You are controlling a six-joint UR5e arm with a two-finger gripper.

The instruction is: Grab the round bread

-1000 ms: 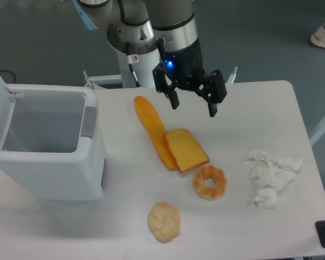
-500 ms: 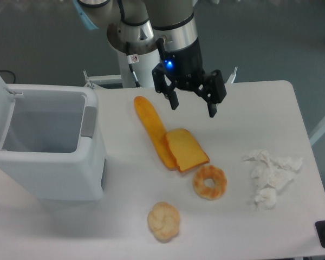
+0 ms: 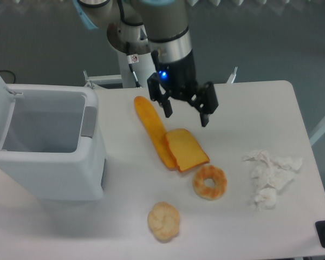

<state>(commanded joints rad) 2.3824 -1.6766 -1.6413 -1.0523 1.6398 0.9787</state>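
— Four baked items are seen on the bench (image 3: 260, 103). Where is the round bread (image 3: 163, 221) placed?

— It is found low in the frame, just left of centre, lying alone on the white surface, apart from the ring doughnut (image 3: 209, 182) up to its right.

— And the gripper (image 3: 186, 112)?

— It is held in the upper middle, with the fingers (image 3: 166, 107) spread wide and nothing between them, above the far end of the long orange loaf (image 3: 149, 127) and the toast slice (image 3: 186, 149).

— What else is shown?

— An open white bin (image 3: 49, 146) is seen at the left and crumpled tissue (image 3: 271, 176) at the right.
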